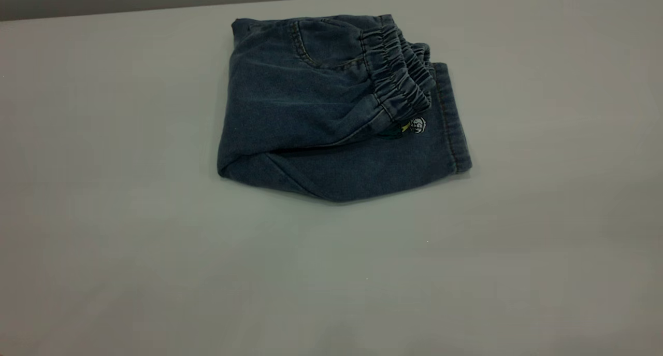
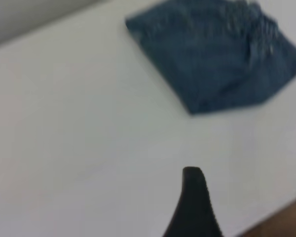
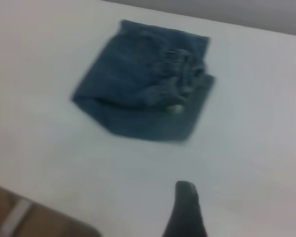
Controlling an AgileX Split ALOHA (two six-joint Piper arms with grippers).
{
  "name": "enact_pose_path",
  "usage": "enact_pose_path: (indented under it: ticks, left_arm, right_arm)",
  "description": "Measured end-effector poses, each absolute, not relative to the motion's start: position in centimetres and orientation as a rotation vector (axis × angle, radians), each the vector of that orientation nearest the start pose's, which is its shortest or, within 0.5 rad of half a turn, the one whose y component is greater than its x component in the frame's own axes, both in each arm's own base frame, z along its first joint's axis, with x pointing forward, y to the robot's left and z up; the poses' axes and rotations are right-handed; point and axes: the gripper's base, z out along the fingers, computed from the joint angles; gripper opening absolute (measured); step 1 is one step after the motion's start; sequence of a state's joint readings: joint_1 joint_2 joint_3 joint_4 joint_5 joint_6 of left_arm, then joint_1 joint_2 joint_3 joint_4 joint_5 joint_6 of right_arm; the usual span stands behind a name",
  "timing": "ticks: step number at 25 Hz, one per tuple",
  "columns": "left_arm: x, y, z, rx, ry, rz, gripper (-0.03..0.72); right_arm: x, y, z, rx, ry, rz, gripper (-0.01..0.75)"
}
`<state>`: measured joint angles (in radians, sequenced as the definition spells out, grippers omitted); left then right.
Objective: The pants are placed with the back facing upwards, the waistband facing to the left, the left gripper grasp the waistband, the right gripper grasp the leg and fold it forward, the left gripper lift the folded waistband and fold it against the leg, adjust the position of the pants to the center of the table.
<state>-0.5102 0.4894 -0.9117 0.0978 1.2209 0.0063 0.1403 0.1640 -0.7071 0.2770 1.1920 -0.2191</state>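
The pants point(image 1: 331, 112) lay folded into a compact bundle toward the far side of the table point(image 1: 129, 252), the waistband point(image 1: 399, 73) doubled over onto the leg point(image 1: 362, 164) near its stitched hem. Both the left gripper point(image 2: 193, 207) and the right gripper point(image 3: 186, 210) hung well clear of the denim, each showing one dark finger; whether either was open could not be told.

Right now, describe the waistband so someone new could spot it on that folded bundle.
On the white table lies one folded bundle, the pants, toward the far edge in the exterior view. The waistband lies on top near the bundle's right side, just inside the stitched leg hem. It is the only gathered, ruched strip; the denim around it is flat.
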Motion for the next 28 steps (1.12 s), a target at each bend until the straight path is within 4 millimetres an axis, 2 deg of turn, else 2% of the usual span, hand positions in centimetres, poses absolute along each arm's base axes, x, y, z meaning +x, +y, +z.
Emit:
enact_pose_path:
  ticks: [4, 7, 16, 21, 28]
  left_arm:
    - [3.3, -0.9, 33.7, 0.586, 2.246, -0.139, 0.499]
    - [2.6, -0.9, 31.9, 0.587, 2.236, -0.181, 0.499]
    - [1.5, -0.4, 29.5, 0.542, 2.123, -0.242, 0.499]
    - [1.7, -0.5, 28.3, 0.516, 2.132, -0.255, 0.499]
    - [1.7, -0.5, 27.5, 0.518, 2.171, -0.245, 0.499]
  right_arm:
    - [-1.4, 1.4, 29.8, -0.37, 2.076, 0.196, 0.477]
    - [-1.6, 1.2, 28.5, -0.353, 2.041, 0.175, 0.477]
    - [-1.1, 1.1, 28.0, -0.341, 2.029, 0.162, 0.477]
    - [-0.8, 1.2, 28.0, -0.319, 2.01, 0.174, 0.477]
    - [-0.8, 1.2, 28.0, -0.319, 2.013, 0.174, 0.477]
